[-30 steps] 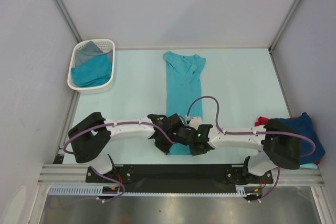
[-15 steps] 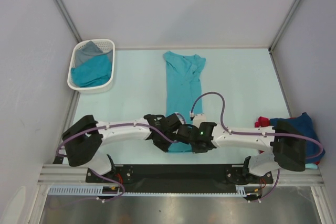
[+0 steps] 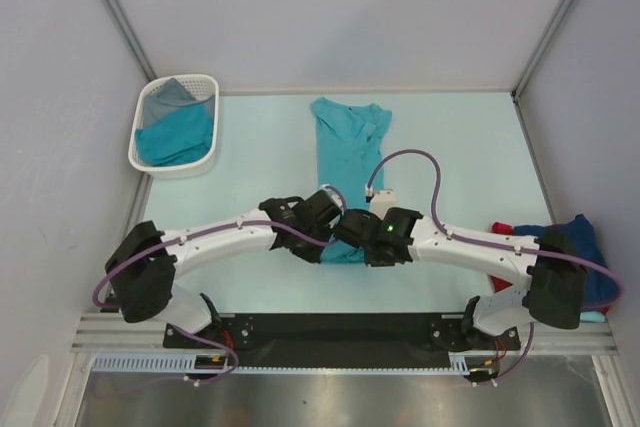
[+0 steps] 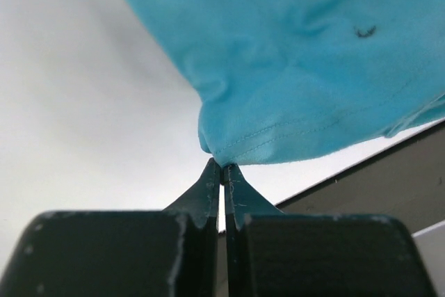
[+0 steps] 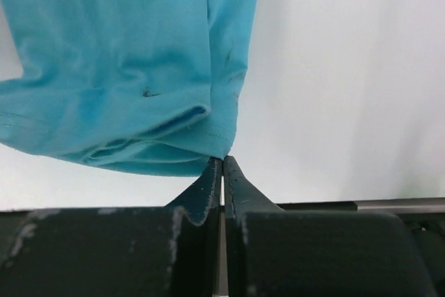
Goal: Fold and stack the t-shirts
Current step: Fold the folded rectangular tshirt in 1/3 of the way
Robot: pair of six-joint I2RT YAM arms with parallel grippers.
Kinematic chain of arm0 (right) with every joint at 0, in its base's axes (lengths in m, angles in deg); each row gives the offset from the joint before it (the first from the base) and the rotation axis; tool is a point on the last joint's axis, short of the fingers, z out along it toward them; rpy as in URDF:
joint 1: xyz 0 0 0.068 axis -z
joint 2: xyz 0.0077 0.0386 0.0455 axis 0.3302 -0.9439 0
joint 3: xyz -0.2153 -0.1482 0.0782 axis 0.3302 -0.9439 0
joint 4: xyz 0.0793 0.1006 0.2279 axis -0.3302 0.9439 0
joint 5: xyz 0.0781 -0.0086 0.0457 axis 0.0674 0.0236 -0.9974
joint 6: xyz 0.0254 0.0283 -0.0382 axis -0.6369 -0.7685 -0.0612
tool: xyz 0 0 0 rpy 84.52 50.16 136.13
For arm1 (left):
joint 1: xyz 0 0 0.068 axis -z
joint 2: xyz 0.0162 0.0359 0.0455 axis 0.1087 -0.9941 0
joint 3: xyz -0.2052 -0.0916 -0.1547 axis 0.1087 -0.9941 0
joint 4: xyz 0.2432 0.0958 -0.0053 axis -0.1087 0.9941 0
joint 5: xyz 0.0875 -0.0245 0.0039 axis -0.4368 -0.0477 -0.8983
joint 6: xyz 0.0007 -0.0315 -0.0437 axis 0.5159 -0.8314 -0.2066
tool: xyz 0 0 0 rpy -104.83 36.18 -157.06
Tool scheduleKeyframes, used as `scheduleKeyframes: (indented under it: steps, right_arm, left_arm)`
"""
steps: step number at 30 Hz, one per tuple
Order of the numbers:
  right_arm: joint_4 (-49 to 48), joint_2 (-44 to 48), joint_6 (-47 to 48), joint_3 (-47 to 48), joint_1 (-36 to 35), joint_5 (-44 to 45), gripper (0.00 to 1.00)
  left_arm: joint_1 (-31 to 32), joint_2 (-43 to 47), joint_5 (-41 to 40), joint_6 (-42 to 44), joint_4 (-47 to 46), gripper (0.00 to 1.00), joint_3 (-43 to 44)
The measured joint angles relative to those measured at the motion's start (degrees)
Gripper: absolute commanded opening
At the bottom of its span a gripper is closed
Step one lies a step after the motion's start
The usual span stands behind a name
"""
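The teal t-shirt (image 3: 348,152) lies as a long narrow strip in the middle of the surface (image 3: 250,147). The left pincer (image 4: 222,166) is closed tight on one corner of its near hem. The right pincer (image 5: 222,160) is closed on the other corner. A navy t-shirt (image 3: 590,237) lies at the right edge.

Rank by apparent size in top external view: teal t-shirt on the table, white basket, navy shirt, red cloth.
1-2. Long teal cloth t-shirt and white slotted plastic basket: too close to rank.
3. Navy blue shirt, partly hidden by the right arm.
4. Red cloth, only a sliver showing.
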Motion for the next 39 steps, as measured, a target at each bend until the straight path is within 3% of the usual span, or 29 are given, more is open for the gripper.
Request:
scheduleKeyframes:
  steps: [15,27,39]
  right_arm:
    - [-6.86,-8.28,10.49,6.69,16.55,0.61,0.00]
    - [-10.12,-15.67,18.36,13.38,25.40,-0.52,0.00]
    - [-12.39,-28.79,24.70,28.11,31.17,-2.67,0.00]
  left_arm:
    - [-12.39,-7.89,-0.94,-0.35,0.00,0.02,12.66]
    - [-16.22,-20.39,-0.92,-0.24,1.03,0.01,27.65]
    - [-20.41,-30.56,-0.35,0.11,3.85,0.01,43.82]
